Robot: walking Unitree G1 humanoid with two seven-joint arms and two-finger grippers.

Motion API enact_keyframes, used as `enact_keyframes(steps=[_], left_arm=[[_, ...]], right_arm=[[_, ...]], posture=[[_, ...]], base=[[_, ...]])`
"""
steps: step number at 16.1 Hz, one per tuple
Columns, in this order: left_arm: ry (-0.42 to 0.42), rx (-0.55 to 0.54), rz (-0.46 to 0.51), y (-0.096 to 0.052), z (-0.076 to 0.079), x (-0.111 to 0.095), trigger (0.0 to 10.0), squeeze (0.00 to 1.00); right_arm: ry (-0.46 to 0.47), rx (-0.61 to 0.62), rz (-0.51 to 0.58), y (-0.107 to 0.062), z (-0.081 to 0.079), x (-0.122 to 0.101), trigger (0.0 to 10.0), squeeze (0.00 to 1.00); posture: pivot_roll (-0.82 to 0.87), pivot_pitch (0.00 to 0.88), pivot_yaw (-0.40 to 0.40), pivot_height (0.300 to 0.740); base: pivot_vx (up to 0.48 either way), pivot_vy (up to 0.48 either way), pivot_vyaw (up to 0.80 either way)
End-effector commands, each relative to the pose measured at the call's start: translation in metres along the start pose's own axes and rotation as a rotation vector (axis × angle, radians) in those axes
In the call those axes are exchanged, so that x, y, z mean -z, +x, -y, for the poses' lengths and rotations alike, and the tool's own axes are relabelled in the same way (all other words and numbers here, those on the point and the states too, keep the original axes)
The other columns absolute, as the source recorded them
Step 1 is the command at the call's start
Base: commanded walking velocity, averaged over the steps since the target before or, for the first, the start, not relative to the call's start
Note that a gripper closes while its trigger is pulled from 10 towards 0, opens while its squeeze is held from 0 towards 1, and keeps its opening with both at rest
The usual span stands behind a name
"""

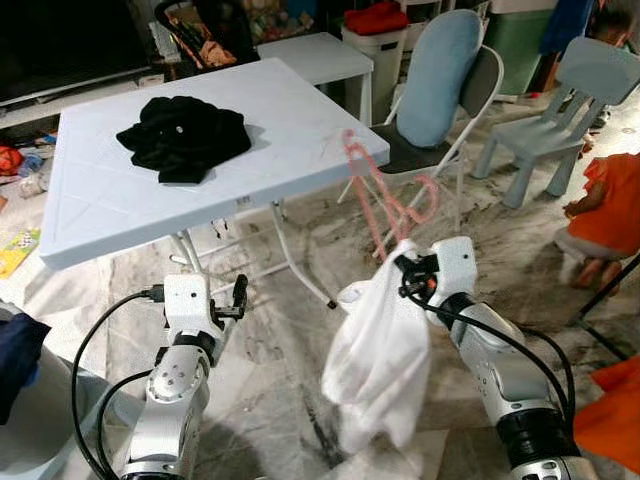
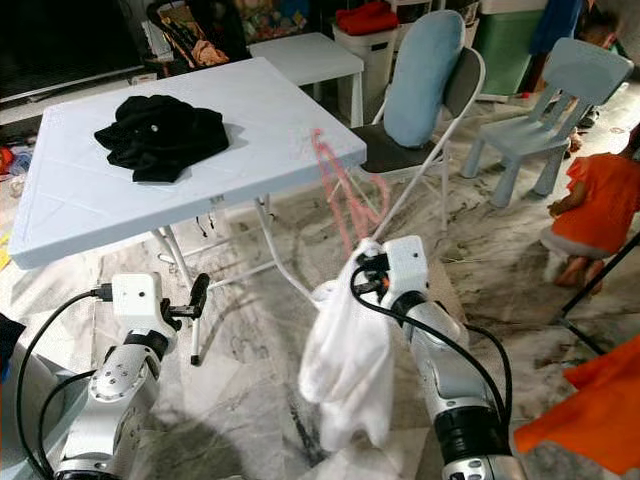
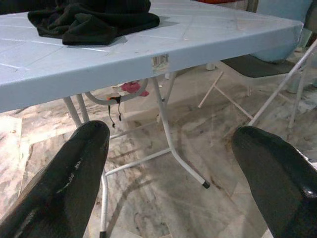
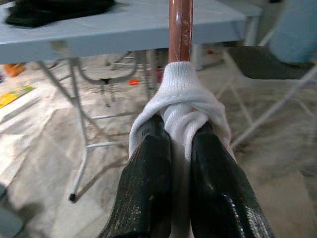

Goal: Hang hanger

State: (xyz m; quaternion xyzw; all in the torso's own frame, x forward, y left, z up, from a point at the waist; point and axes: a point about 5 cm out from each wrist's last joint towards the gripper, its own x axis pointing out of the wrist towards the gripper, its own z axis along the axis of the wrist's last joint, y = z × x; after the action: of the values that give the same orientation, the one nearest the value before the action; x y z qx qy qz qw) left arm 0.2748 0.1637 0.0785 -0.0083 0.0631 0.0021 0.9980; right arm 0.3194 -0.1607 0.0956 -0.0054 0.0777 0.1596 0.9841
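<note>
L gripper (image 1: pixel 236 296) low by bench (image 1: pixel 120 200) edge, fingers spread, empty, likely on standby. Black cloth (image 1: pixel 183 134) on bench. R gripper (image 4: pixel 173 163) fingers pinching white garment (image 1: pixel 378 365) w/ pink hanger (image 1: pixel 372 190) held upright, prob. for carrying to a rail.

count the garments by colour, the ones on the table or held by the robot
black: 1, the black garment bunched on the table
white: 1, the white garment hanging with the pink hanger from the right gripper
total: 2
</note>
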Motion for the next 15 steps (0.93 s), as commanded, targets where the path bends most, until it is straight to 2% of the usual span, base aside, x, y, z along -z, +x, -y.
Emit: enact_keyframes(steps=[1, 2, 3, 6, 10, 11, 12, 15], left_arm=[[0.009, -0.006, 0.025, 0.001, -0.004, -0.006, 10.0, 0.0], [0.012, -0.013, 0.012, 0.001, -0.006, -0.001, 10.0, 0.0], [0.017, -0.002, 0.006, 0.005, 0.0, 0.001, 10.0, 0.0], [0.03, 0.056, 0.037, 0.015, 0.015, -0.01, 10.0, 0.0], [0.011, 0.163, -0.033, 0.008, 0.021, 0.004, 10.0, 0.0], [0.026, 0.158, -0.029, 0.005, 0.02, 0.006, 10.0, 0.0], [0.021, 0.127, -0.024, 0.004, 0.017, 0.006, 10.0, 0.0], [-0.016, 0.06, 0.001, 0.002, 0.013, 0.008, 10.0, 0.0]], right_arm=[[-0.011, 0.019, 0.036, 0.0, 0.001, -0.006, 10.0, 0.0], [-0.015, 0.016, 0.032, -0.002, 0.001, -0.004, 10.0, 0.0], [-0.013, 0.006, 0.038, -0.004, 0.003, -0.006, 10.0, 0.0], [-0.039, -0.042, 0.065, -0.002, 0.003, -0.019, 10.0, 0.0], [-0.107, -0.134, -0.022, -0.021, 0.001, -0.005, 10.0, 0.0], [-0.14, -0.163, -0.08, -0.025, 0.005, 0.003, 10.0, 0.0], [-0.152, -0.153, -0.084, -0.024, 0.009, 0.001, 10.0, 0.0], [-0.144, -0.084, -0.025, -0.015, 0.014, -0.011, 10.0, 0.0]], posture=[[-0.12, 0.0, 0.107, 0.74], [-0.14, 0.0, 0.121, 0.74], [-0.15, 0.0, 0.13, 0.74], [-0.18, 0.0, 0.165, 0.74], [-0.18, 0.0, 0.147, 0.74], [-0.17, 0.0, 0.133, 0.74], [-0.17, 0.0, 0.13, 0.74], [-0.17, 0.0, 0.124, 0.74]], base=[[0.0, 0.0, 0.0], [0.0, 0.0, 0.0], [0.0, 0.0, 0.0], [0.0, 0.0, 0.0], [0.0, 0.0, 0.0], [0.0, 0.0, 0.0], [0.0, 0.0, 0.0], [0.0, 0.0, 0.0]])
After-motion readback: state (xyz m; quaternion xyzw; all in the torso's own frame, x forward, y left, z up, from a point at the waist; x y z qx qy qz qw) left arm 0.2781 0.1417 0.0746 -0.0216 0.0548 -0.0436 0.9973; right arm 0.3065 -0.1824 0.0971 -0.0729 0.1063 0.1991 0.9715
